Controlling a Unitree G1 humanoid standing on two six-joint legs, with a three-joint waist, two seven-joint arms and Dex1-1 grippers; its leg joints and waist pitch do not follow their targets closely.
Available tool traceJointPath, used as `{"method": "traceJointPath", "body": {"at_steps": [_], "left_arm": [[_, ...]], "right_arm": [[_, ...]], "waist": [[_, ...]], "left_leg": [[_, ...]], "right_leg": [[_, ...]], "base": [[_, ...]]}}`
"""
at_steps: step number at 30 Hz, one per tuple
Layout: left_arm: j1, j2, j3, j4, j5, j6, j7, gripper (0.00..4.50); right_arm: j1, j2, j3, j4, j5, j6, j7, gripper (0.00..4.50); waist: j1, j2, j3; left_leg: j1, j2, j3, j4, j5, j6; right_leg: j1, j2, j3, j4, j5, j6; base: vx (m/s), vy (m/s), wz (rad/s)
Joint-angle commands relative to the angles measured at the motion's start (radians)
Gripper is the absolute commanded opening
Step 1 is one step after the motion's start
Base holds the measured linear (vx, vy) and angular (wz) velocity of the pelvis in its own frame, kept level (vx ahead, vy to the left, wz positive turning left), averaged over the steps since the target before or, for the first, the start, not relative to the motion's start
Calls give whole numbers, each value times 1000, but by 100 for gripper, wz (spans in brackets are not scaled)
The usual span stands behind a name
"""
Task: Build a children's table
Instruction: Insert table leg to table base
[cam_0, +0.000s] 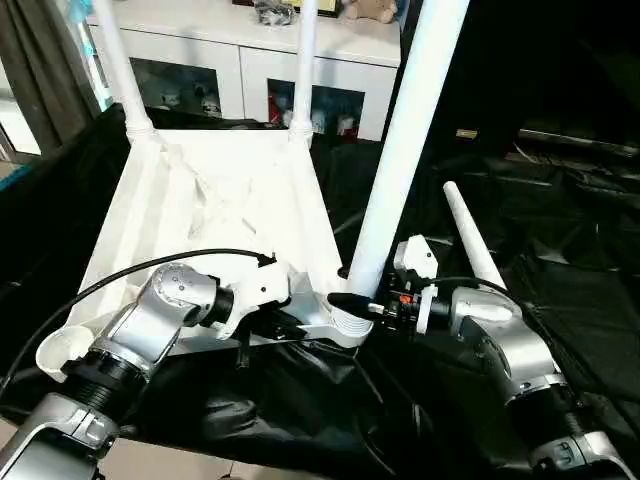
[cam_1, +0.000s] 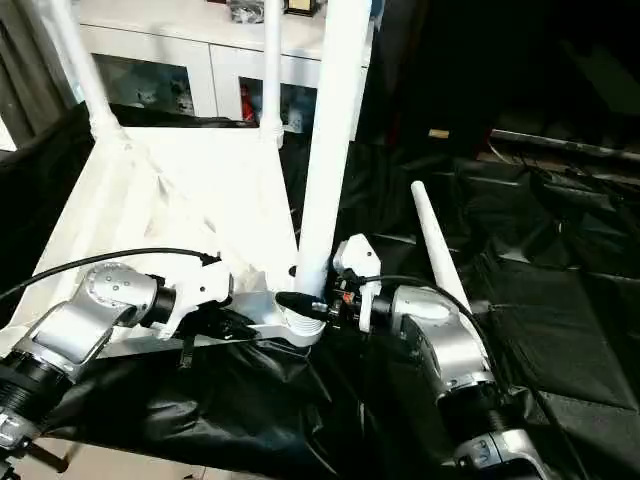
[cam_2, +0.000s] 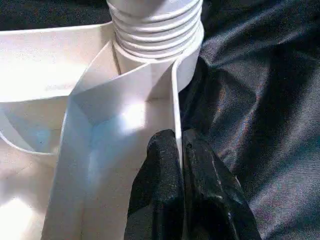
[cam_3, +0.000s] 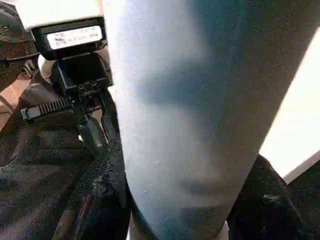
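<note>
Upright leg: top cut off by the frame edge. Tabletop: near edge hidden behind left forearm.

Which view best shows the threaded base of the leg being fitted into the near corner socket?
The left wrist view: the leg's ribbed threaded base sits close up, entering the socket. The head views show it small between both claws. The right wrist view shows that leg's smooth shaft.
</note>
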Motion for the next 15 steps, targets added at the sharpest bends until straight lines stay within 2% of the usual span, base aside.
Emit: {"method": "traceJointPath", "body": {"at_steps": [1, 4, 7, 9, 11, 13, 14, 15], "left_arm": [[-31, -40, -10, -77, -36, -36, -41, 0], [-49, -58, 8, -34, -10, -31, 25, 0], [-61, -67, 16, -11, 3, -27, 60, 0], [-75, -75, 27, 4, 7, -4, 87, 0], [-118, -98, 53, 39, 21, 80, 166, 0], [-154, -116, 67, 72, 41, 137, 232, 0], [-162, -121, 70, 79, 47, 148, 246, 0], [-179, -136, 77, 102, 61, 179, 290, 0]], "right_arm": [[51, -11, 47, 103, -62, 43, -32, 191], [31, 12, 16, 142, -70, 11, -89, 191], [12, 28, -6, 175, -73, 4, -136, 191], [-13, 47, -27, 214, -77, 4, -199, 191], [-75, 101, -78, 309, -76, -16, -348, 191], [-117, 141, -106, 376, -79, -23, -464, 191], [-125, 148, -111, 389, -80, -23, -489, 191], [-144, 168, -119, 422, -87, -29, -551, 191]], "waist": [[-7, 17, -43], [-7, 15, -39], [-11, 15, -36], [-15, 13, -34], [-24, 12, -33], [-33, 11, -37], [-35, 10, -36], [-37, 10, -35]], "left_leg": [[3, 4, 11, -77, -293, -4], [6, 4, 13, -77, -317, -5], [7, 2, 9, -80, -359, -14], [5, 1, 7, -81, -375, -16], [8, -3, 5, -80, -386, -28], [5, -5, 0, -80, -371, -41], [-3, -3, -3, -83, -360, -38], [-6, -4, 0, -82, -355, -33]], "right_leg": [[43, -47, 40, -75, -250, -173], [38, -48, 40, -81, -290, -170], [36, -50, 38, -91, -393, -138], [33, -52, 38, -93, -431, -127], [29, -54, 35, -99, -493, -112], [34, -56, 32, -98, -498, -105], [40, -55, 29, -96, -477, -103], [38, -54, 30, -98, -471, -100]], "base": [[0, 0, 0], [0, 0, 0], [0, 0, 0], [0, 0, 0], [0, 0, 0], [0, 0, 0], [0, 0, 0], [0, 0, 0]]}}
